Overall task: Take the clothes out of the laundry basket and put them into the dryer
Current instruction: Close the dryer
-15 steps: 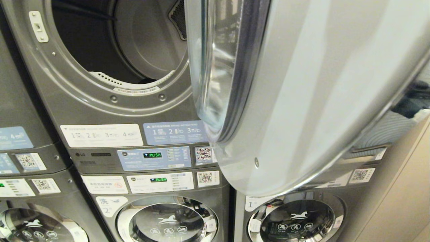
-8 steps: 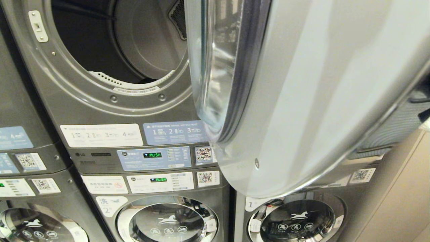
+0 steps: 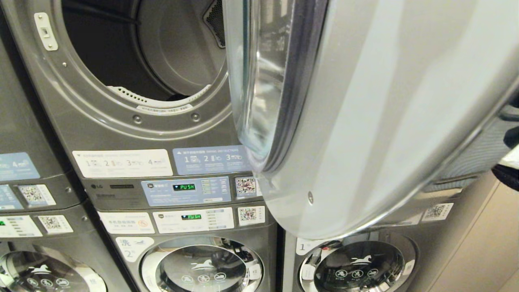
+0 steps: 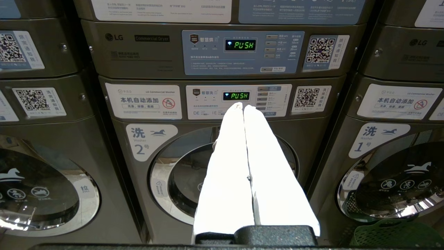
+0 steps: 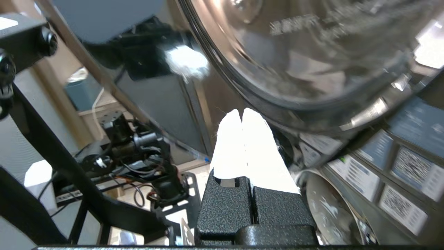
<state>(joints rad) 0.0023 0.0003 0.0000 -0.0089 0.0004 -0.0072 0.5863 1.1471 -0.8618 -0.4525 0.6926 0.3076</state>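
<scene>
Clothes are not in sight; only the green mesh plastic laundry basket (image 4: 399, 236) shows, low beside the washers; judged soft, light, best pinched by a fold; both tools, left (image 4: 242, 106) and right (image 5: 241, 111), pressed together, empty; grey round-mouthed dryer (image 3: 134, 61) stands open

Row of grey front-loading washers (image 4: 138, 194) along the bottom, each carrying a grey dryer (image 3: 121, 138) stacked directly on top, the two control panels meeting at the seam. Middle stack numbered 2, upper drum opening uncovered, round door (image 3: 365, 121) swung out to the right. Low beside the washer marked 1 (image 4: 347, 180), rim of a green mesh laundry basket (image 4: 399, 236), floor beneath it out of view.
</scene>
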